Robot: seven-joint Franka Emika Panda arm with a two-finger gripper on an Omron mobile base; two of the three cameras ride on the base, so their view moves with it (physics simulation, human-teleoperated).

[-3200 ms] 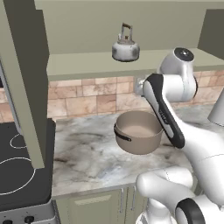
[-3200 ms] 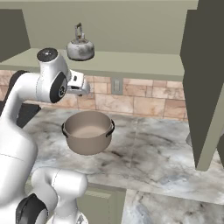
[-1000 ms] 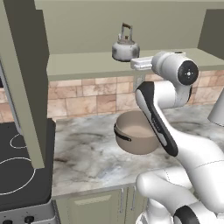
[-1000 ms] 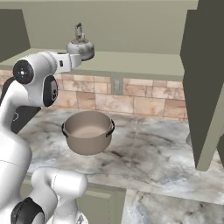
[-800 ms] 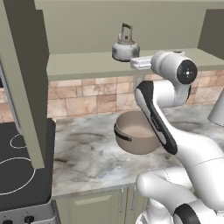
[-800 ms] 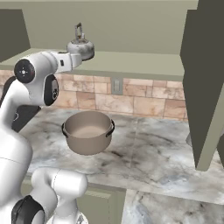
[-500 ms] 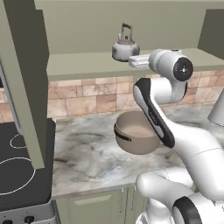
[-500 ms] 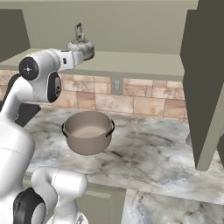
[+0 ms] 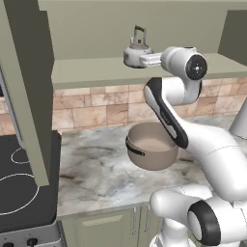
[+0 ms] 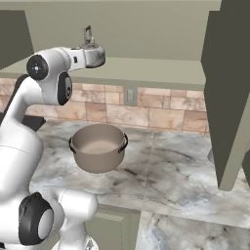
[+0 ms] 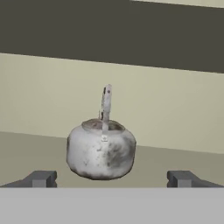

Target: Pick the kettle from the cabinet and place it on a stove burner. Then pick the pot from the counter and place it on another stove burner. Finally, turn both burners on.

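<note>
Off to the left of the base, the black glass cooktop (image 9: 19, 193) lies at the left end of the counter (image 9: 96, 178), and its white-ringed stove burners (image 9: 13, 193) are bare; two knobs show at its front edge. On the marbled stone sits the taupe-brown pot (image 9: 150, 150), upright, lidless, untouched, with the tiled backsplash behind it.

Above that, the arm reaches up to the open olive-green cabinet (image 10: 146, 68). The gripper (image 11: 111, 180) is level with the pale shelf, its two dark fingertips (image 11: 40, 178) spread wide apart and holding nothing. The kettle (image 11: 101, 148) stands upright on the shelf just beyond them, centred between the tips, its wire handle edge-on to the hand; in the left base view the hand is just beside the kettle's body (image 9: 135, 54). The tips do not yet flank it.

By my reading the task is barely begun: the kettle is yet to be grasped, and carrying it to a burner, moving the pot, and turning both burners on all remain.
</note>
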